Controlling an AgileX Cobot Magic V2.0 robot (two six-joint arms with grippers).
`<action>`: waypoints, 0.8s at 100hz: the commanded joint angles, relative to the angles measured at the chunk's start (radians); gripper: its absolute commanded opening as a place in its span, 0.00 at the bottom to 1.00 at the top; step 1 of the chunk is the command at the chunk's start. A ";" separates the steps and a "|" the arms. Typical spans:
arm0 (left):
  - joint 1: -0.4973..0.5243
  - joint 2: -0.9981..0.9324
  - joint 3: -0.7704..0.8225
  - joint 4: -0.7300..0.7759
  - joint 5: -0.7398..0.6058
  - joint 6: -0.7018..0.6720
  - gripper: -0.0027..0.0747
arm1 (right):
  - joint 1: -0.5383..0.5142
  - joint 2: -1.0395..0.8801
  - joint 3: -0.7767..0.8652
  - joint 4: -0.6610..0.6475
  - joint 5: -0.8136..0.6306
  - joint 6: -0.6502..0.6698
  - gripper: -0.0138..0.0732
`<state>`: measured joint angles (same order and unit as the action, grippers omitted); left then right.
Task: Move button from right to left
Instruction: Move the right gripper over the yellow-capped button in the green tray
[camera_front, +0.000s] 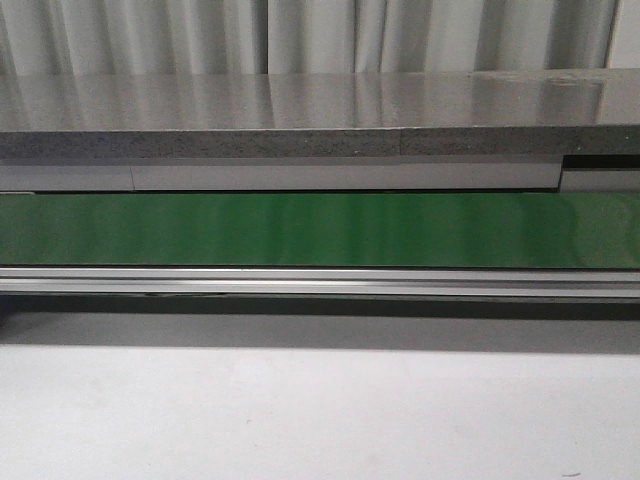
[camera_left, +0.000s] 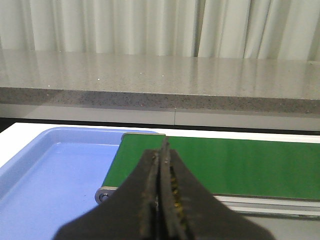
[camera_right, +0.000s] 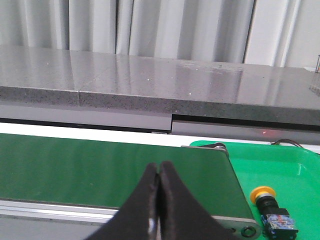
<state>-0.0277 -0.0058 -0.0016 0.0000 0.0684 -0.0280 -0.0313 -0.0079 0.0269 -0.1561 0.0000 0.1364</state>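
The button (camera_right: 272, 210), a yellow cap on a black body with small red and blue marks, lies on its side in a green tray (camera_right: 295, 170) beyond the right end of the green belt (camera_right: 100, 165). My right gripper (camera_right: 159, 167) is shut and empty, over the near edge of the belt, left of the button and apart from it. My left gripper (camera_left: 162, 147) is shut and empty, above the belt's left end (camera_left: 225, 165), beside a blue tray (camera_left: 55, 170). In the front view only the belt (camera_front: 320, 228) shows; neither gripper nor the button is in it.
A grey stone counter (camera_front: 300, 115) runs behind the belt, with white curtains behind it. An aluminium rail (camera_front: 320, 282) edges the belt's near side. The white table top (camera_front: 320, 410) lies in front of it. The blue tray holds nothing that I can see.
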 joint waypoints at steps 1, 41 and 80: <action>0.003 -0.030 0.046 -0.009 -0.083 -0.010 0.01 | 0.001 -0.022 -0.015 -0.011 -0.077 -0.004 0.09; 0.003 -0.030 0.046 -0.009 -0.083 -0.010 0.01 | 0.001 0.023 -0.300 -0.015 0.207 -0.004 0.09; 0.003 -0.030 0.046 -0.009 -0.083 -0.010 0.01 | 0.001 0.322 -0.611 -0.007 0.343 -0.003 0.09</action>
<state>-0.0277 -0.0058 -0.0016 0.0000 0.0684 -0.0280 -0.0313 0.2246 -0.5082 -0.1561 0.3872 0.1364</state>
